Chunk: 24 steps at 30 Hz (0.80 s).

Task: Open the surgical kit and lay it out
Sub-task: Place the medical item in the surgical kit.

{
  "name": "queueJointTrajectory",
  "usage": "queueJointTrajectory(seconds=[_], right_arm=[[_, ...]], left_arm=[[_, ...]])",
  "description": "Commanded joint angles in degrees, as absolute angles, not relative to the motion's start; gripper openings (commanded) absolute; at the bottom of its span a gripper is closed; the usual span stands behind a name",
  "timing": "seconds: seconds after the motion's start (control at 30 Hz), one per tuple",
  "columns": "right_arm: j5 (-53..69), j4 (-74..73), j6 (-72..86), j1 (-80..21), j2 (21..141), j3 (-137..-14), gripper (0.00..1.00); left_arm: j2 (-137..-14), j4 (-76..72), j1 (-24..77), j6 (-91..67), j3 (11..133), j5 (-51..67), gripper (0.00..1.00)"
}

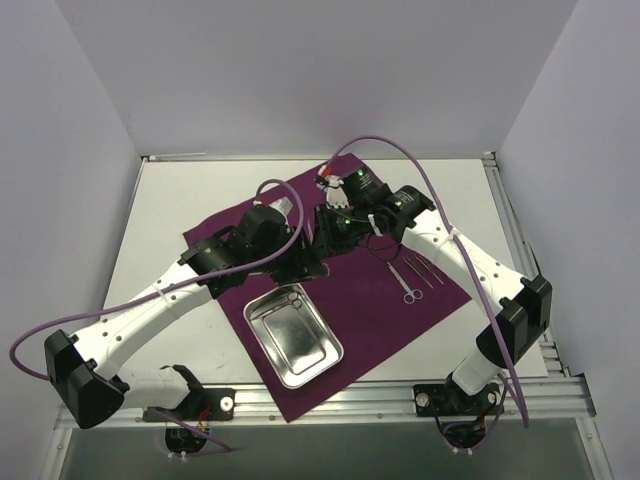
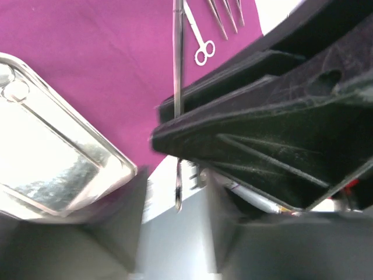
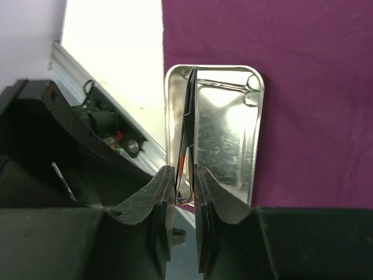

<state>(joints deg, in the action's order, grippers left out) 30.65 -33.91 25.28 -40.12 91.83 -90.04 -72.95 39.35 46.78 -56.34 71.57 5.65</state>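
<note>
Top view: maroon cloth wrap (image 1: 380, 320) is spread flat on the white worktop (image 1: 170, 210). Steel tray (image 1: 293, 338) sits on its near half, with a ring-handled instrument in it. Ring-handled scissors (image 1: 409, 287) and a few slim instruments (image 1: 425, 270) lie side by side on the cloth, right of the tray. Both arms reach in over the cloth's middle, left hand (image 1: 303, 262) and right hand (image 1: 333, 232) close together, just beyond the tray.

Left wrist view: blurry. A thin metal instrument (image 2: 178, 87) runs straight down the frame and its tip hangs in the gap of the left hand (image 2: 176, 201). The fingers stand apart, clear of it on both sides, so that hand is open. The black body of the other arm crosses in front. Tray (image 2: 52, 163) is at left on the cloth (image 2: 87, 46), scissors (image 2: 201, 46) and the slim instruments (image 2: 224, 14) up top.

Right wrist view: right hand (image 3: 185, 175) is pinched closed on the thin instrument (image 3: 187, 111), which sticks out past the fingertips. The tray (image 3: 227, 134) and cloth (image 3: 315, 87) lie below, worktop (image 3: 111, 58) at left.
</note>
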Motion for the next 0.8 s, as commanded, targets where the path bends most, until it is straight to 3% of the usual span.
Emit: queueJointTrajectory(seconds=[0.0, 0.07, 0.1, 0.4, 0.53, 0.77], right_arm=[[23.59, -39.18, 21.37, -39.99, 91.84, -92.72, 0.00], [18.92, -43.56, 17.60, -39.73, 92.37, -93.43, 0.00], [14.63, -44.72, 16.62, -39.47, 92.63, -93.51, 0.00], [1.42, -46.34, 4.40, -34.64, 89.22, -77.89, 0.00], [2.65, -42.19, -0.69, -33.40, 87.80, -73.92, 0.00], [1.67, -38.15, -4.04, -31.29, 95.53, -70.14, 0.00]], left_arm=[[-70.67, 37.35, 45.79, -56.51, 70.32, 6.94, 0.57], [-68.91, 38.84, 44.83, -55.38, 69.44, 6.94, 0.70], [-68.21, 39.46, 44.30, -54.85, 68.56, 7.03, 0.71], [-63.54, 46.23, 30.34, -45.54, 66.88, 12.73, 0.72], [-68.28, 47.63, 24.27, -37.82, 69.51, 16.43, 0.70], [-72.51, 46.06, 18.38, -33.40, 71.37, 22.58, 0.69]])
